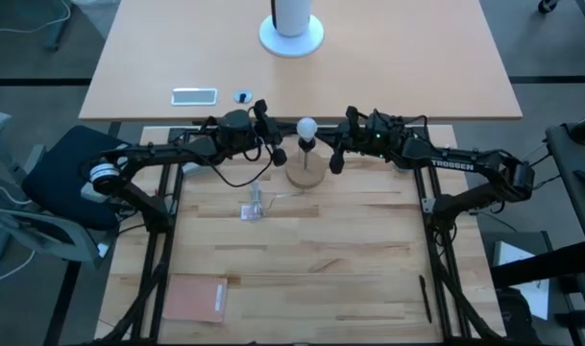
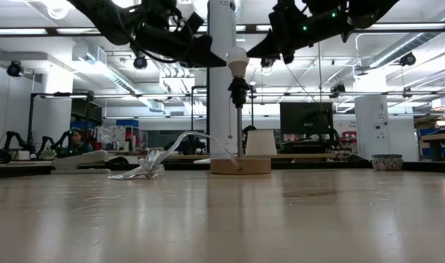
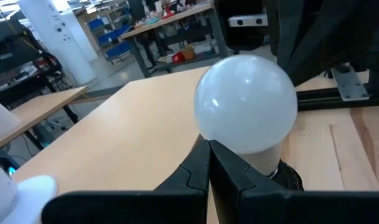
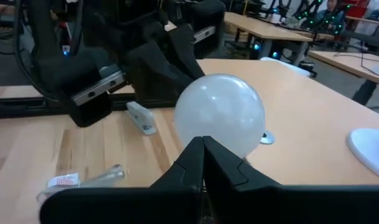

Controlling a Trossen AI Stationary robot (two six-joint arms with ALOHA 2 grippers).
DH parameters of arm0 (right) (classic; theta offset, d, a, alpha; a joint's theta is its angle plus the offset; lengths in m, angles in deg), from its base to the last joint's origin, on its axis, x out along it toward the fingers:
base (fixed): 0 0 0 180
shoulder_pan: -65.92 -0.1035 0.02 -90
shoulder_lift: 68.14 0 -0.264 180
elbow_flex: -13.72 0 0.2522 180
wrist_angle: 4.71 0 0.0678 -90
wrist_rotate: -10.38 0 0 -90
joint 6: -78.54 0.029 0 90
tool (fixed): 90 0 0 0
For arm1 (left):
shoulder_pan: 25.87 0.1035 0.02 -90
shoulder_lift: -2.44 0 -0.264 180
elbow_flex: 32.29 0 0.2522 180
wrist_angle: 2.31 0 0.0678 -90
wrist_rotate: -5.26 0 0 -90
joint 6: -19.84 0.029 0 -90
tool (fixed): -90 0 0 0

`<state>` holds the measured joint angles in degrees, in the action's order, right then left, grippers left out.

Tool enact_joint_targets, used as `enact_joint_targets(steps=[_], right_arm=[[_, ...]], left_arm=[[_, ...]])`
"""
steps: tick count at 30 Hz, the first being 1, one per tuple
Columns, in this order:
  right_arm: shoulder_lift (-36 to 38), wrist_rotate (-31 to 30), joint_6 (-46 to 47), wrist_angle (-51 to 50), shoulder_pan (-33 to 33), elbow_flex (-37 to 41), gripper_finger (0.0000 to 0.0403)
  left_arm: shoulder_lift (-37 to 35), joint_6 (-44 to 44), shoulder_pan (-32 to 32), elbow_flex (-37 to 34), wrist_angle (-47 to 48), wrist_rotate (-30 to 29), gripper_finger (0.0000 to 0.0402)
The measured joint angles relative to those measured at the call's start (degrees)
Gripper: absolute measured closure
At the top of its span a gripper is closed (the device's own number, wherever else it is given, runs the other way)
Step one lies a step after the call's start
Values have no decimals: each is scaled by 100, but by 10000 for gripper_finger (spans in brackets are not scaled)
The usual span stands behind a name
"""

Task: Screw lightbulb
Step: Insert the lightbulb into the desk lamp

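Note:
The frosted white lightbulb (image 1: 306, 126) sits upright in the black socket (image 2: 239, 91), at the top of a thin stem on a round wooden base (image 1: 305, 176) that rests on the table. My left gripper (image 1: 279, 149) is shut and hovers level at bulb height, just left of the bulb (image 3: 245, 102). My right gripper (image 1: 336, 156) is shut and hovers just right of the bulb (image 4: 220, 115). The high view shows no gap between either gripper and the bulb.
A crumpled clear wrapper (image 1: 254, 207) lies on the table left of the wooden base. A brown pad (image 1: 196, 298) lies at the near left. On the far table are a phone (image 1: 194, 95) and a white round stand (image 1: 292, 37).

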<state>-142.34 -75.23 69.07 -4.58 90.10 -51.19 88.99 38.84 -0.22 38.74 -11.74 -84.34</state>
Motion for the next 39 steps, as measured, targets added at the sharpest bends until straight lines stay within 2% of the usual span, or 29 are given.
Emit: enact_joint_targets(steps=[9, 14, 22, 30, 39], right_arm=[[172, -396, 27, -228, 3, 0, 403], [184, -795, -178, -232, 63, 0, 403], [54, -722, -248, 14, 160, 0, 403], [-162, -424, -259, 248, 147, 2, 403], [-75, -196, -259, 139, 16, 4, 403]], left_arm=[[-481, 2, -15, -2, 810, 86, 401], [-588, -13, -26, -4, 1001, 824, 401], [-303, -20, -35, -8, 312, 767, 401], [-162, -43, -26, -9, 269, 438, 401], [-151, -4, 31, -9, 277, 223, 401]])
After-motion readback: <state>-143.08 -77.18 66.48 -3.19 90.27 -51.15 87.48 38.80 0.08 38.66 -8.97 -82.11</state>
